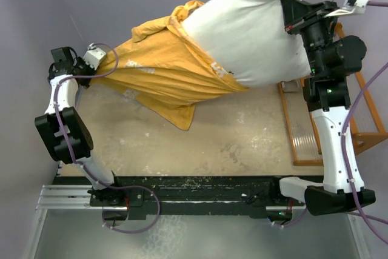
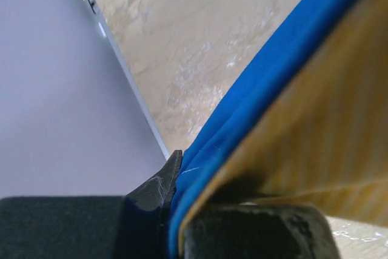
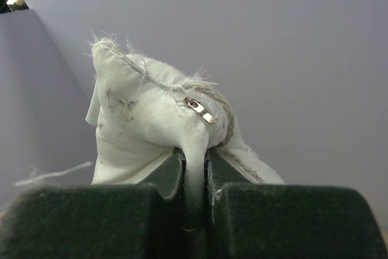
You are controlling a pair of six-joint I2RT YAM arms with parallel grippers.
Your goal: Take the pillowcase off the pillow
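Gripper on the left arm is clamped on the edge of the pillowcase. Its wrist view shows the blue hem and the yellow-orange layer squeezed right between the two black fingers. From that pinch the fabric runs up and away, pulled pretty taut, with the beige tabletop off to one side. In the overhead view the case stretches from that gripper across toward the other arm as a big yellow-orange sheet. Mostly the inside face is showing, and one loose flap hangs down toward the tabletop between the two arms.

Right gripper is pinched tight too, on a corner of the pillow. A fold of white cloth is wedged in the narrow slit between the jaws. A frayed seam and a small metal zipper pull sit just above them. From there the pillow slopes down toward the left arm, held up off the tabletop. Its far end is tucked inside the mouth of the pillowcase, which is bunched around it. So a big part of the pillow is bare white, and only the end farthest from the right gripper is covered. Wooden rack sits behind and below the right arm, showing on both sides of it.
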